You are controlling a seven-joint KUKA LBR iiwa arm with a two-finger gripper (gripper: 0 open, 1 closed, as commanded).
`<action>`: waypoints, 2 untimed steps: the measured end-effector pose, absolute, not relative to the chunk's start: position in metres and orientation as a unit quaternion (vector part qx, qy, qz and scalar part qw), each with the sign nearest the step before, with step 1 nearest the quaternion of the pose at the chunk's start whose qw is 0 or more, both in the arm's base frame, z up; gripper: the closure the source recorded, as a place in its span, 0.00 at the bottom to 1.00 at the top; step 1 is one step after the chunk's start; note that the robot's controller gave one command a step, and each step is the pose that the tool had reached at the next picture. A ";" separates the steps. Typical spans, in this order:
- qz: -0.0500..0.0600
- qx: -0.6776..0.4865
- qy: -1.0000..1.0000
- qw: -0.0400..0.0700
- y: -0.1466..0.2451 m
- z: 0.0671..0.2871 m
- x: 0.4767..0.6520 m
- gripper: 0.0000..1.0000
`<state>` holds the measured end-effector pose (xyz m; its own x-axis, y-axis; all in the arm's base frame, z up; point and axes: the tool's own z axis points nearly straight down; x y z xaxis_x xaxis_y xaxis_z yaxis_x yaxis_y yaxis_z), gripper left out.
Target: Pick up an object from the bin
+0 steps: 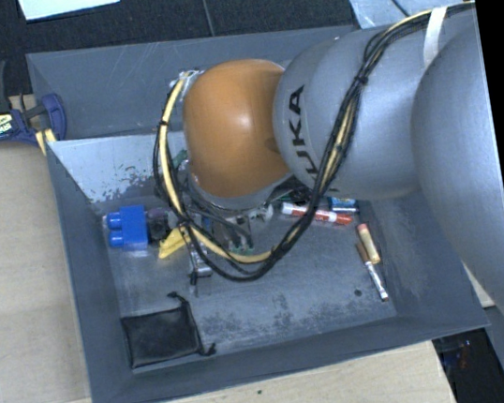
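My gripper hangs low in the middle of the bin, mostly hidden under the arm's orange dome and looped cables. Just left of it lies a small yellow piece, partly covered by the cables. A blue blocky plastic part sits further left, against the bin's left slope. A red and white marker-like thing pokes out from under the arm to the right of the gripper. I see nothing held.
A flat black square pad lies in the bin's front left corner. A thin brass and silver rod-shaped tool lies at the right, pointing toward the front. The big grey arm covers the bin's back right.
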<state>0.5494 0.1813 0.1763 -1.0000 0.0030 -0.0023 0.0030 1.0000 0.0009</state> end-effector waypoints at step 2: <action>0.000 -0.011 1.000 -0.001 0.158 0.228 0.557 0.00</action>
<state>0.5570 0.1582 0.2283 -0.9997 -0.0227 0.0018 -0.0227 0.9997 0.0000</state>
